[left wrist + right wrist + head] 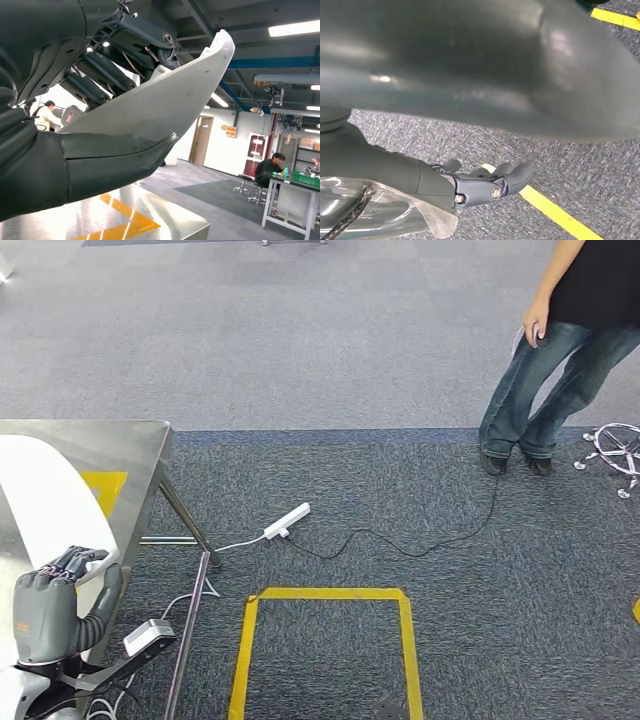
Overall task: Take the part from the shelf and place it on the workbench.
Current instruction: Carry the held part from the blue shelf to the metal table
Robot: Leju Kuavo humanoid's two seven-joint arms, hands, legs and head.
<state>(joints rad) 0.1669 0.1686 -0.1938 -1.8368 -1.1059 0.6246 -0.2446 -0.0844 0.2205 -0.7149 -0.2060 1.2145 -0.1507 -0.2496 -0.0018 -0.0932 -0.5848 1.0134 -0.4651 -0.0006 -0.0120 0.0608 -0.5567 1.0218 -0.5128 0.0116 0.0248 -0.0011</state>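
Left hand gripping the white curved part over the steel desk, right hand hanging with fingers loosely spread above the carpet; the part is best lowered flat and level before release, clear of the desk edge, a person standing well beyond

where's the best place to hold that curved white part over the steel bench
Likely at the near edge, where the left hand already grips the white part: fingers over the rim, thumb beneath, as the left wrist view shows. The thin curved shell offers edges to pinch; its broad face would slip.
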